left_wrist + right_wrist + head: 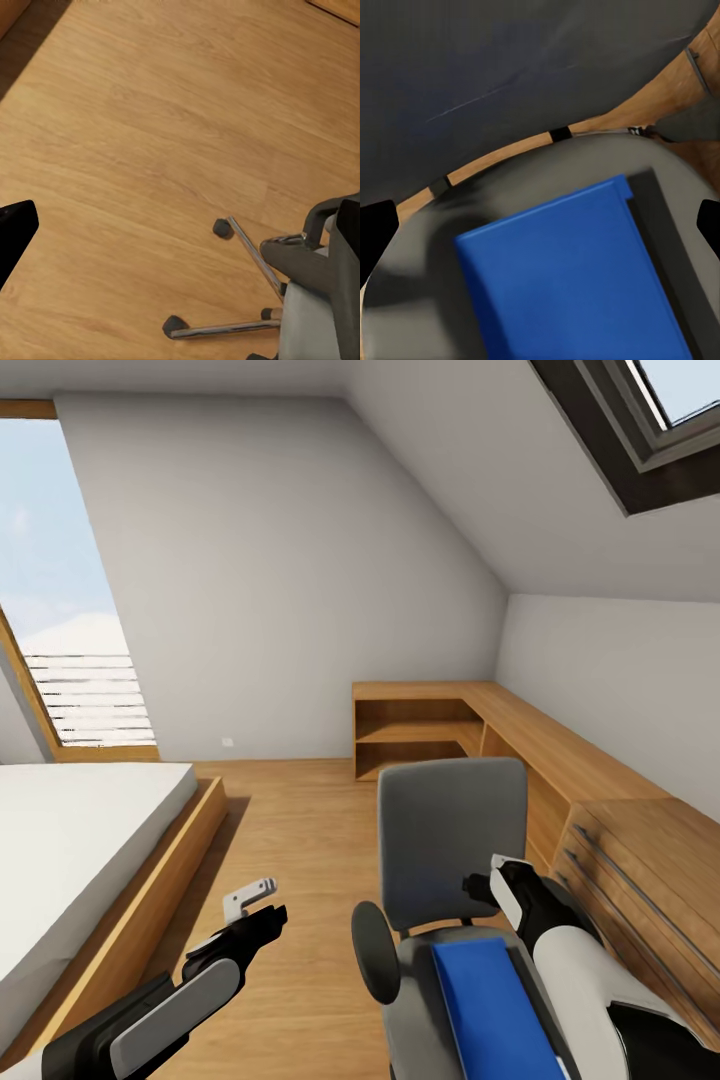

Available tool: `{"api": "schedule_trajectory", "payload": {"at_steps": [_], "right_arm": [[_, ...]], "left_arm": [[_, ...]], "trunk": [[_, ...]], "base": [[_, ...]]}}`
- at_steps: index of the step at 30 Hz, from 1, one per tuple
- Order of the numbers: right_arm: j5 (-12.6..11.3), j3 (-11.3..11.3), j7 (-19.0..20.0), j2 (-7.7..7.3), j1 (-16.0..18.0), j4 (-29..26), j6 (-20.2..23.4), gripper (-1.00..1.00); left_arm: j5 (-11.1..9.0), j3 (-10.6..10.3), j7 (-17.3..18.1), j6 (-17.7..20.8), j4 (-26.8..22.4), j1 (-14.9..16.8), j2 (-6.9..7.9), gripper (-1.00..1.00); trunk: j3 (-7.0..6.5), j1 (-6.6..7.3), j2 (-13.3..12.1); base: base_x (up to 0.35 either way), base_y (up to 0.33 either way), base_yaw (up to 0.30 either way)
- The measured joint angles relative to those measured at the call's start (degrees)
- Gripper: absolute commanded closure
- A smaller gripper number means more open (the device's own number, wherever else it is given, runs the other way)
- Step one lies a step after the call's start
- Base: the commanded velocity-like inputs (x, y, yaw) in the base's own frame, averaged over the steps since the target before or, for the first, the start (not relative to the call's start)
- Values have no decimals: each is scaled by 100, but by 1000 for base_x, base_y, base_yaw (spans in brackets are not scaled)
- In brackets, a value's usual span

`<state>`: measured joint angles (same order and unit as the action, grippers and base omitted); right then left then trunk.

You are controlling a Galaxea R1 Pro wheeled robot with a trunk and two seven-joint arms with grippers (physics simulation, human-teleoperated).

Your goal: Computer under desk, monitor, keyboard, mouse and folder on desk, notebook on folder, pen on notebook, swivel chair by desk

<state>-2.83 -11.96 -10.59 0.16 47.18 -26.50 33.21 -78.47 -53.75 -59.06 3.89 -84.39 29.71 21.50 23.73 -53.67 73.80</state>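
Note:
The swivel chair (450,838) stands right in front of me, its grey back upright and its seat (675,187) below my right arm. On the seat lies the blue folder (490,1000), flat (570,277). My right gripper (540,225) hangs open above the folder's far edge, one fingertip on each side and nothing between them. Lower left over the floor, my left gripper (255,908) is open and empty, beside the chair's chrome base (247,300). The desk, monitor, computer, keyboard, mouse, notebook and pen are out of view.
A low bed (80,840) with a wooden frame fills the left side. A light wooden shelf and counter unit (430,725) runs along the far and right walls, ending in a drawer unit (640,870) close to the chair. Wooden floor (290,830) lies between bed and chair.

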Motion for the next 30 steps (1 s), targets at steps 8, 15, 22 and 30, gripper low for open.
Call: {"api": "schedule_trajectory", "payload": {"at_steps": [8,15,22,30], "right_arm": [[7,9,4,-11,2,90,-61,-100],[13,10,4,-25,1,106,-79,-100],[14,11,4,-33,2,109,-83,-100],[14,11,4,-34,1,111,-91,-100]], "left_arm": [[5,13,-12,0,0,0,0,-100],[6,21,-14,0,0,0,-3,-100],[6,22,-14,0,0,0,-2,-100],[-1,21,-15,0,0,0,-1,-100]], "trunk": [[71,-88,159],[197,-241,440],[323,-395,721],[467,-571,1042]], "base": [[13,0,0],[2,0,0],[0,0,0],[0,0,0]]}}
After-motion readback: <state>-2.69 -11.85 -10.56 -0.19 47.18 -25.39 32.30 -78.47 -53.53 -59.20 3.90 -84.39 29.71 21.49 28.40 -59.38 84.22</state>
